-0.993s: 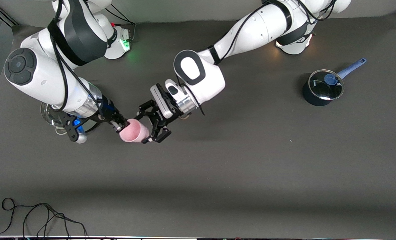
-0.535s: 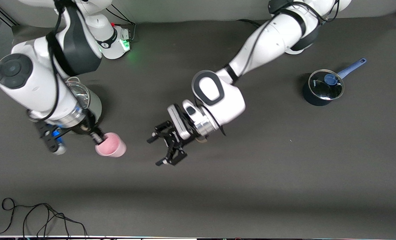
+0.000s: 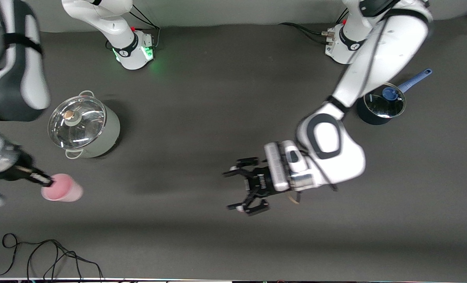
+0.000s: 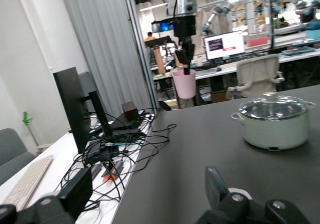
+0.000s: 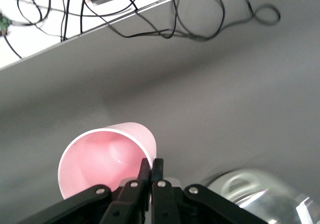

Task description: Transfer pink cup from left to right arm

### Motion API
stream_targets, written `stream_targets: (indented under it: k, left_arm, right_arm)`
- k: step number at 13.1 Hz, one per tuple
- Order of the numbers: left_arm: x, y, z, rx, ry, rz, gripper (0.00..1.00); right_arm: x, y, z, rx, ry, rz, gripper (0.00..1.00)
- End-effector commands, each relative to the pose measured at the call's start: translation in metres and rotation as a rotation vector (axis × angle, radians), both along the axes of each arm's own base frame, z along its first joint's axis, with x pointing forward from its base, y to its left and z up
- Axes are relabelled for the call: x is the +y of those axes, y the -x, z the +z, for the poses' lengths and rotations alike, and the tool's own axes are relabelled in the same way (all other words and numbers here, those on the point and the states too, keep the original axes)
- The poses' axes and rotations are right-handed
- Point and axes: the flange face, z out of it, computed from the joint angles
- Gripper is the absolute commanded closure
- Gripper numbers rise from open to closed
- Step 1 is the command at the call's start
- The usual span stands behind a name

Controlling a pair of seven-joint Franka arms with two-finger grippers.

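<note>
The pink cup [image 3: 63,188] is a small pale-pink tumbler, tilted, held up over the table at the right arm's end. My right gripper [image 3: 46,181] is shut on its rim, one finger inside and one outside, as the right wrist view shows [image 5: 151,164] with the cup [image 5: 102,159] open toward the camera. My left gripper [image 3: 242,188] is open and empty over the middle of the table. In the left wrist view its fingers [image 4: 215,183] stand wide apart, and the cup [image 4: 184,82] hangs far off from the right gripper.
A pale-green pot with a glass lid [image 3: 83,127] stands toward the right arm's end, also in the left wrist view [image 4: 272,121]. A dark saucepan with a blue handle [image 3: 379,104] stands toward the left arm's end. A black cable [image 3: 40,251] lies near the front edge.
The right gripper has carried the cup away toward the right arm's end. The left gripper, which was at the cup's base, has let go and drawn back toward the left arm's end.
</note>
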Motion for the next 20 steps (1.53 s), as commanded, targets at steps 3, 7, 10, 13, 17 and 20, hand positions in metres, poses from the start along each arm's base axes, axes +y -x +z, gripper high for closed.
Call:
stream_targets:
  k: [3, 7, 10, 13, 17, 20]
  left_arm:
    - [0.095, 0.011, 0.019, 0.092, -0.248, -0.201, 0.00]
    - [0.177, 0.019, 0.040, 0.167, -0.417, -0.338, 0.00]
    - [0.246, 0.031, 0.049, 0.202, -0.572, -0.399, 0.00]
    - [0.289, 0.039, 0.073, 0.269, -0.741, -0.424, 0.00]
    - [0.318, 0.055, 0.130, 0.353, -1.001, -0.340, 0.00]
    - [0.318, 0.074, 0.178, 0.342, -1.202, -0.233, 0.00]
  right_arm:
    - [-0.098, 0.020, 0.011, -0.027, -0.067, 0.303, 1.00]
    - [-0.088, 0.001, -0.037, 0.010, -0.112, 0.308, 1.00]
    - [-0.087, -0.012, -0.095, 0.074, -0.129, 0.317, 1.00]
    - [-0.088, -0.027, -0.150, 0.107, -0.117, 0.321, 1.00]
    - [-0.088, -0.039, -0.217, 0.139, -0.033, 0.357, 1.00]
    - [-0.091, -0.042, -0.245, 0.148, -0.018, 0.362, 1.00]
